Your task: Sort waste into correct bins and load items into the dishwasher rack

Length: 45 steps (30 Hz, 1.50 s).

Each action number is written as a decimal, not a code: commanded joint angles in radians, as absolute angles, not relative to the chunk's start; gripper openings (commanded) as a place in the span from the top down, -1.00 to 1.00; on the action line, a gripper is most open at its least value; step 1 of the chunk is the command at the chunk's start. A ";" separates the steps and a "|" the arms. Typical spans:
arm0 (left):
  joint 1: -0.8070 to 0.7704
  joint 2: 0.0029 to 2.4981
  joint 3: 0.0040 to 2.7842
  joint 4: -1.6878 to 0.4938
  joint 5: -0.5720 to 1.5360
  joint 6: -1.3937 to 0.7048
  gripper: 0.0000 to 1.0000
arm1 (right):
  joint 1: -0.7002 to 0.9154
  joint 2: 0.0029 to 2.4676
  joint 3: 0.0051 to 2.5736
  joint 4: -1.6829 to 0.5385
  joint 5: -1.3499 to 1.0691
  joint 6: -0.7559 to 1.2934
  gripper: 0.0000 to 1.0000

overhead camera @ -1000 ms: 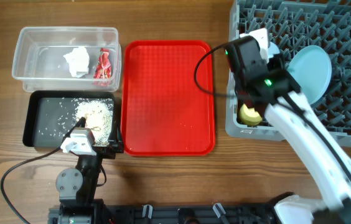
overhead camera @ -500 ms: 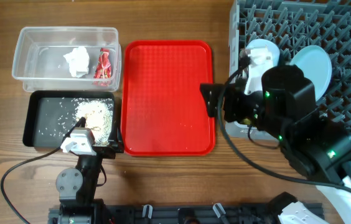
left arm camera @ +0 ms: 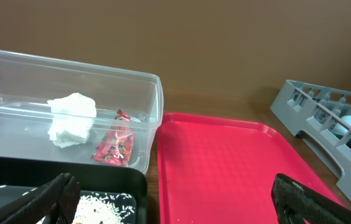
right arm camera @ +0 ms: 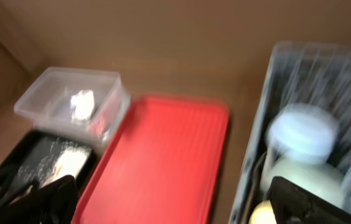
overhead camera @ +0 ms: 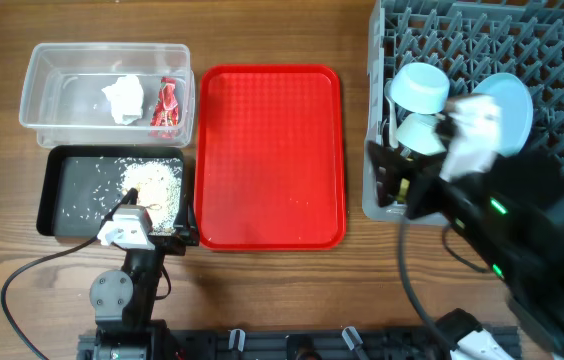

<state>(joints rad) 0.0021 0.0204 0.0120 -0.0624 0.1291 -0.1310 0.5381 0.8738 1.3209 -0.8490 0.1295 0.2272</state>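
The grey dishwasher rack (overhead camera: 462,40) stands at the right. In its near left corner are the upturned small pale blue bowl (overhead camera: 420,88), the pale green bowl (overhead camera: 420,133) and the pale blue plate (overhead camera: 510,105). The yellow cup (right arm camera: 259,214) shows in the right wrist view and, partly hidden, in the overhead view. The clear tub (overhead camera: 62,75) holds the white tissue (overhead camera: 122,98) and the red wrapper (overhead camera: 167,105). The black tray (overhead camera: 72,165) holds the rice scraps (overhead camera: 152,185). My right gripper (overhead camera: 394,188) (right arm camera: 175,205) is open and empty at the rack's near left edge. My left gripper (overhead camera: 157,228) (left arm camera: 175,199) is open and empty at the black tray's near right corner. Fork and spoon are hidden.
The flat red serving tray (overhead camera: 272,155) lies between the bins and the rack, bare but for a few crumbs. My right arm (overhead camera: 522,250) covers the rack's near side. The left arm's base (overhead camera: 117,295) and its cable sit at the table's front edge.
My right arm has pulled back from over the rack toward the near side and up toward the camera. The small blue bowl now shows uncovered in the rack. The left arm has not moved.
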 commanded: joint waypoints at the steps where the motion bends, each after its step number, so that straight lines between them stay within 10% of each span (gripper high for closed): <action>1: 0.009 0.022 0.006 -0.064 0.138 -0.112 -1.00 | 0.507 0.745 1.209 -0.749 0.195 -0.013 -1.00; 21: 0.009 0.022 0.006 -0.064 0.138 -0.112 -1.00 | 0.342 0.172 0.262 -0.178 0.062 -0.006 -1.00; 45: 0.009 0.022 0.006 -0.064 0.138 -0.112 -0.99 | 0.343 0.004 0.005 0.015 0.059 0.081 -1.00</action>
